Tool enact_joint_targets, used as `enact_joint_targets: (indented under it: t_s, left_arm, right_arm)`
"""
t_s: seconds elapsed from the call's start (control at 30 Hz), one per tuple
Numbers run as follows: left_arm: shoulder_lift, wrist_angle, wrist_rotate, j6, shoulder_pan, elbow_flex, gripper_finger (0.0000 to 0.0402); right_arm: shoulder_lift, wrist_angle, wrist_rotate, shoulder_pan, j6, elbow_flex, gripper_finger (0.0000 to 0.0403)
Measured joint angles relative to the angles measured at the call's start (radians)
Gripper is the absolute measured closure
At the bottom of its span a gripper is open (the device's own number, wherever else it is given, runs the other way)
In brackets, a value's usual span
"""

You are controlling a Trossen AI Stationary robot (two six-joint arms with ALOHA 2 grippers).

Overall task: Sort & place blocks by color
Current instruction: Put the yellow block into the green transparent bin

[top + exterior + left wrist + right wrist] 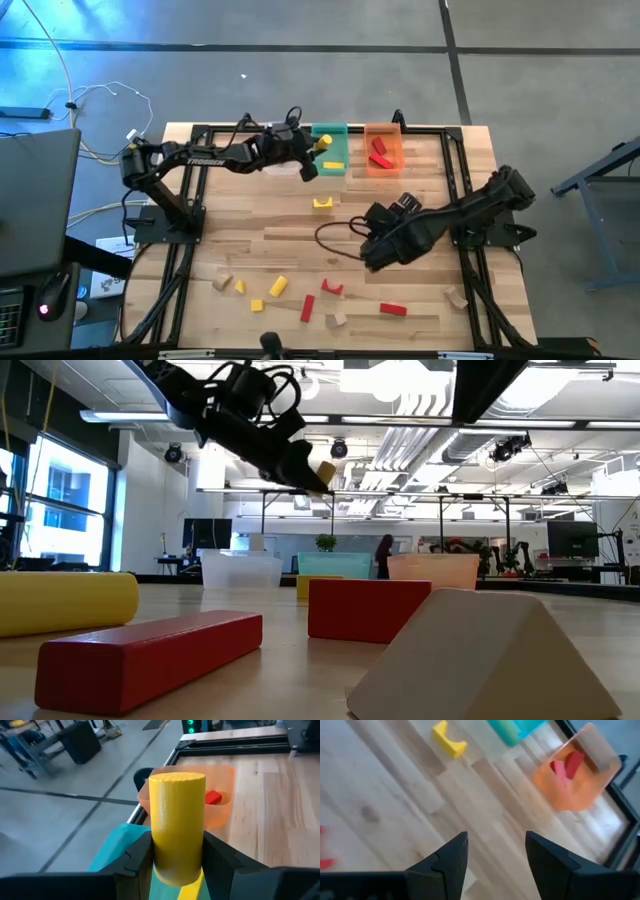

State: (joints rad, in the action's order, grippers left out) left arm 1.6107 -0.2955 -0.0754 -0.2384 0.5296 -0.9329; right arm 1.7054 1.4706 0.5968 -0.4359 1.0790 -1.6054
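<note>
On the wooden counter (250, 225), the green translucent plastic bin (336, 160) holds a yellow block; the orange translucent bin (383, 148) beside it holds red blocks. Above the green bin, the left claw (177, 857) grips a yellow wooden cylinder (177, 822) (upright between its fingers). The right claw (496, 852) hovers partly open, empty.
</note>
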Motion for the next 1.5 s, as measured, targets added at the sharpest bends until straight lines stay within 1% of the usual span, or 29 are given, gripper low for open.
enact_joint_targets:
  t_s: [0.1, 0.37, 0.43, 0.67, 0.77, 0.97, 1.17, 1.3, 1.5]
  left_arm:
    - [0.024, -0.012, 0.019, 0.022, 0.01, 0.0, 0.0288]
    - [0.095, -0.081, 0.023, 0.029, 0.013, 0.0, 0.0287]
    - [0.107, -0.09, 0.023, 0.029, 0.014, 0.0, 0.0287]
    - [0.149, -0.12, 0.042, 0.026, 0.013, 0.0, 0.0287]
    - [0.171, -0.121, 0.042, 0.026, 0.013, 0.0, 0.0287]
    - [0.212, -0.12, 0.038, 0.036, 0.024, -0.001, 0.0287]
    - [0.23, -0.114, 0.038, 0.101, 0.05, -0.001, 0.0286]
    - [0.229, -0.118, 0.038, 0.115, 0.057, -0.001, 0.0274]
    - [0.223, -0.103, 0.048, 0.097, 0.057, -0.014, 0.0233]
  right_arm:
    - [0.008, -0.031, 0.0, -0.026, 0.022, 0.0, 0.022]
    - [0.077, -0.051, -0.01, -0.086, 0.122, 0.0, 0.022]
    - [0.097, -0.054, -0.033, -0.101, 0.142, 0.0, 0.022]
    - [0.145, -0.078, -0.172, -0.152, 0.225, 0.0, 0.022]
    - [0.159, -0.102, -0.209, -0.175, 0.251, 0.0, 0.022]
    - [0.181, -0.119, -0.254, -0.216, 0.295, 0.0, 0.022]
    - [0.188, -0.132, -0.272, -0.244, 0.349, 0.0, 0.022]
    - [0.188, -0.16, -0.272, -0.26, 0.356, 0.0, 0.022]
    - [0.188, -0.195, -0.28, -0.281, 0.354, 0.0, 0.022]
